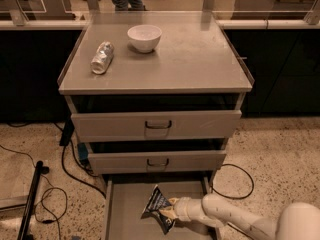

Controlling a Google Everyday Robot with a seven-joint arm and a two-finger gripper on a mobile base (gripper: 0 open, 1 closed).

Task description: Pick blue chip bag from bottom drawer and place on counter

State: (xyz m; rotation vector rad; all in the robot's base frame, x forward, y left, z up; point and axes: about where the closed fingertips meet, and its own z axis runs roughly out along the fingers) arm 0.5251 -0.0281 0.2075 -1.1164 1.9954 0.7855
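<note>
The blue chip bag (157, 207) is in the open bottom drawer (126, 211), held tilted just off the tray near its middle. My gripper (170, 212) reaches in from the lower right on a white arm and is shut on the bag's right edge. The counter (195, 61) is the flat grey top of the cabinet above, well above the gripper.
A white bowl (144, 37) and a crushed silver can (102, 57) stand on the counter's back left. The two upper drawers (157, 125) stick out slightly above the bottom drawer. Black cables (55, 194) lie on the floor at left.
</note>
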